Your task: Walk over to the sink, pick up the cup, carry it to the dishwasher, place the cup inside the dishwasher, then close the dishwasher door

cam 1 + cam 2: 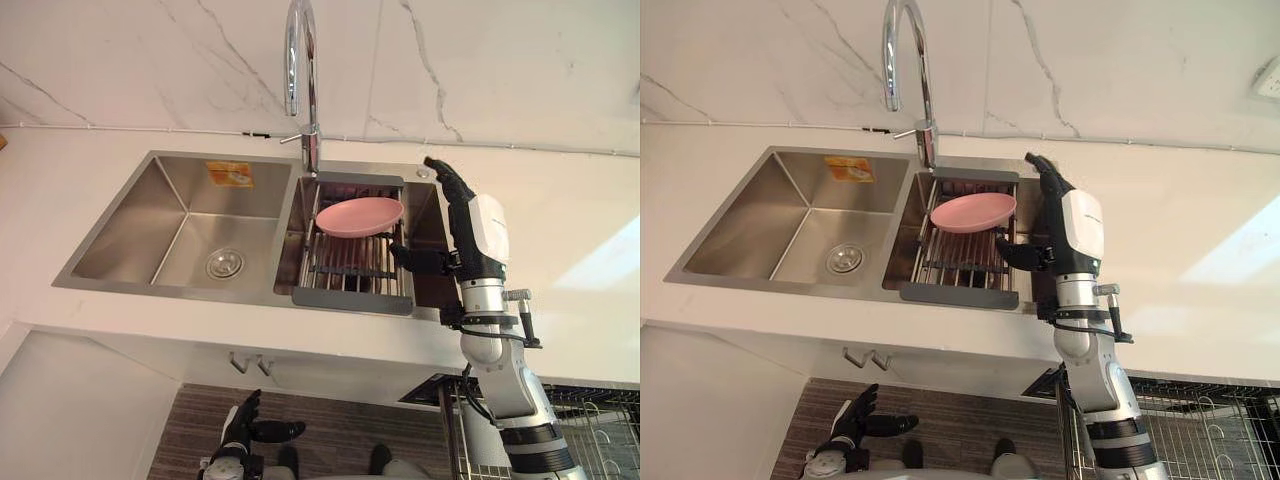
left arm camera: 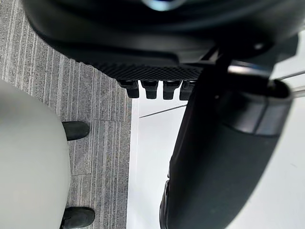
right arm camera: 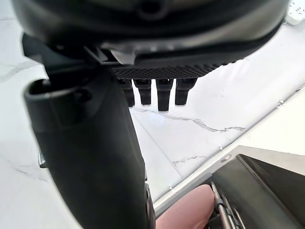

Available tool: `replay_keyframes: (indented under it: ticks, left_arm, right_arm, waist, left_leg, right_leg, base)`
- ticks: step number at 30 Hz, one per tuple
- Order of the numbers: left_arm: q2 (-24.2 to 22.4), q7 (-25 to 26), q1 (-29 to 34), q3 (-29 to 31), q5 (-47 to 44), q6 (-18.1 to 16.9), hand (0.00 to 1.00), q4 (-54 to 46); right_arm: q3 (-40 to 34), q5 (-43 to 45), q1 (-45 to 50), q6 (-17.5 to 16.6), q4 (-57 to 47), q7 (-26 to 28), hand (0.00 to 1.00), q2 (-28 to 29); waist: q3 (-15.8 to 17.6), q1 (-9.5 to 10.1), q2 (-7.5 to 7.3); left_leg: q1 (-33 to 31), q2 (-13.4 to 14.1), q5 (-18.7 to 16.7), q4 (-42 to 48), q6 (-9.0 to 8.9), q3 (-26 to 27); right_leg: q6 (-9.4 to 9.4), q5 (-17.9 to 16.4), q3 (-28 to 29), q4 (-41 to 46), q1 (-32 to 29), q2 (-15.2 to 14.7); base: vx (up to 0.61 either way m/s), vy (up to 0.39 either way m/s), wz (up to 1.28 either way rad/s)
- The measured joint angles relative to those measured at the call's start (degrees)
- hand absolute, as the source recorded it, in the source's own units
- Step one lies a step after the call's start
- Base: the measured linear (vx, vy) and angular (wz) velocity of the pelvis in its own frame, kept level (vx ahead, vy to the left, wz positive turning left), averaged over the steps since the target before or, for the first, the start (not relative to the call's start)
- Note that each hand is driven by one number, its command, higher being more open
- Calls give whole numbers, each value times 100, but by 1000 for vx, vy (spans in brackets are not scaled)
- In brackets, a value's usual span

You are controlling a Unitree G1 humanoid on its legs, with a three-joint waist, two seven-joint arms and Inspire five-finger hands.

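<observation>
Your right hand (image 1: 460, 230) is up with its fingers straight, holding nothing, ready to grab. Just beside its thumb lies a pink dish (image 1: 358, 216), not a cup. It rests on the drying rack (image 1: 350, 272) to drip. Your left hand (image 1: 240, 425) hangs low, also spread.

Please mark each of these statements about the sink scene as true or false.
1. The pink dish lies on the rack in the sink's right-side basin. True.
2. The right hand is curled round the pink dish. False: its fingers are straight, raised over the sink's right edge.
3. A cup stands in the left-side basin. False: a drain and an orange sticker are seen there.
4. The left hand hangs low over the floor, fingers open. True.
</observation>
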Motion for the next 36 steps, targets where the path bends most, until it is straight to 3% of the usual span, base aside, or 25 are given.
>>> replay_keyframes:
  ticks: [11, 25, 36]
  left_arm:
    - [0, -11, 19, -2, 0, 5, 100, 29]
    - [-1, -75, 68, -1, -9, -8, 100, -13]
    - [-1, -66, 92, 1, -29, -24, 100, -139]
  right_arm:
    - [351, -8, -25, -12, 140, 342, 100, -511]
    - [1358, -10, -1223, -107, 1892, 666, 100, -1213]
    - [1454, -14, -2068, 61, 2998, 663, 100, -1241]
  waist:
    - [-61, -6, -14]
    - [-135, 94, -14]
    - [-123, 223, -20]
  left_leg:
    - [72, 11, -1, -30, -2, 25]
    - [-28, 0, 3, -35, 3, -78]
    - [-178, -54, 20, -35, 15, -176]
  right_leg:
    - [-1, 1, 17, -28, 69, 20]
    - [-16, 11, -95, -78, 47, 47]
    - [-15, 10, -168, -71, -56, 28]
  base:
    - [-2, 0, 0]
    - [-4, -1, 3]
    - [-17, 2, 4]
